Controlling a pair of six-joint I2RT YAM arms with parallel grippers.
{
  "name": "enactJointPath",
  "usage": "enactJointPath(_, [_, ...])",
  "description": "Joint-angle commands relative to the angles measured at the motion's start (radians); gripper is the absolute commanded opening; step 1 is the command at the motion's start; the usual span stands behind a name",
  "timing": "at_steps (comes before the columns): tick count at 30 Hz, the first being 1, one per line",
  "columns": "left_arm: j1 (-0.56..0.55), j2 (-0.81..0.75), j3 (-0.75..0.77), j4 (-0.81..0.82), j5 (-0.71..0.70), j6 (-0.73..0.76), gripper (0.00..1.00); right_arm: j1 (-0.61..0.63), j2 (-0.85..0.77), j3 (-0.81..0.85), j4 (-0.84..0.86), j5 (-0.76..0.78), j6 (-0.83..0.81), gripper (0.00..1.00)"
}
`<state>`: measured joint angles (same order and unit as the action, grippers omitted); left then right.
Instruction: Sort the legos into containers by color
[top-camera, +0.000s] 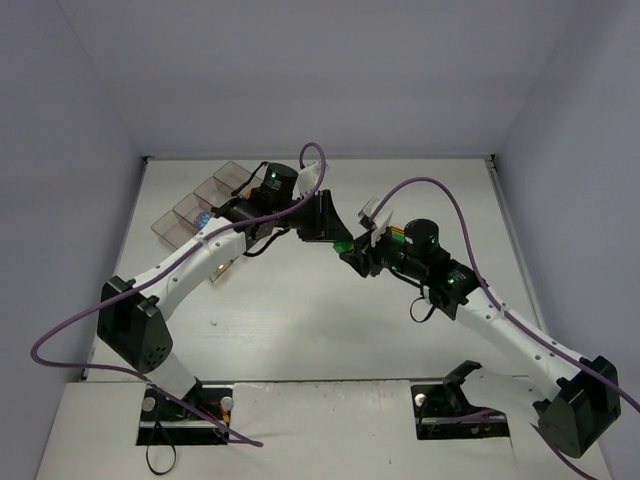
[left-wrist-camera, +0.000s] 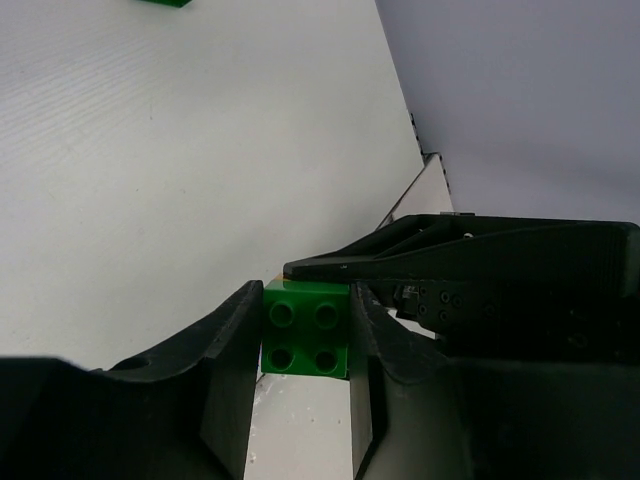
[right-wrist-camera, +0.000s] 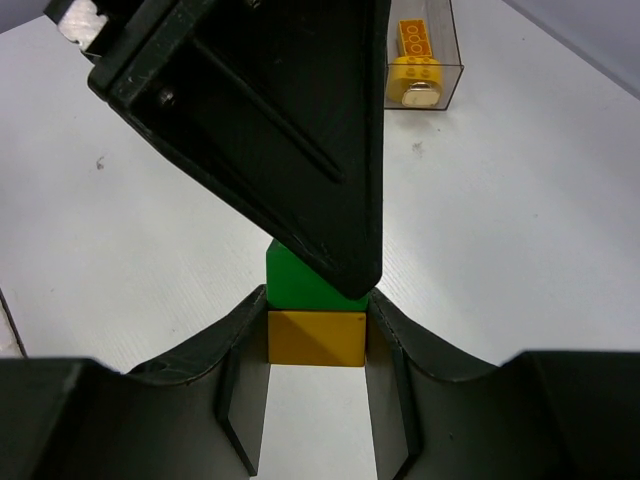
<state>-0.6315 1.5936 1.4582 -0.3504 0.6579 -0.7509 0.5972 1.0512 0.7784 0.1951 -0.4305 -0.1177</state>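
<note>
Containers (top-camera: 172, 226) — orange-yellow legos (right-wrist-camera: 415, 50) inside one, cyan lego (top-camera: 203, 217) inside another

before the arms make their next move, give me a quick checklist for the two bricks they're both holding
1. Left gripper shut on the green brick: ok, a finger presses each side.
2. Right gripper shut on the yellow brick: ok, gripped on both sides.
3. Bricks separated: not ok, the green one sits flush against the yellow one in the right wrist view.
4. Yellow's destination known: ok, one container already holds yellow bricks.
5. Green's destination known: cannot tell, no container with green in it can be made out.
</note>
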Motion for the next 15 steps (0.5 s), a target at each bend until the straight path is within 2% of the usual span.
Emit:
enactJointPath(1, [0.024,-0.061,0.010,0.021,0.008,0.048,0.00,0.004,0.013,0.050,0.073,-0.004,-0.023,0.00])
enactJointPath(4, [0.071,-0.092,-0.012,0.016,0.019,0.053,0.00,0.006,0.018,0.041,0.072,-0.005,-0.020,0.00])
enactJointPath(10, [0.246,-0.171,-0.047,-0.031,0.026,0.110,0.00,0.004,0.026,0.018,0.060,-0.017,-0.011,0.00])
enactJointPath(12, [0.315,-0.196,-0.058,-0.105,-0.036,0.174,0.00,0.004,0.027,0.012,0.053,-0.014,-0.008,0.00])
enactJointPath(15, [0.387,-0.251,-0.105,-0.176,-0.242,0.241,0.00,0.004,0.029,0.007,0.052,-0.010,-0.002,0.00])
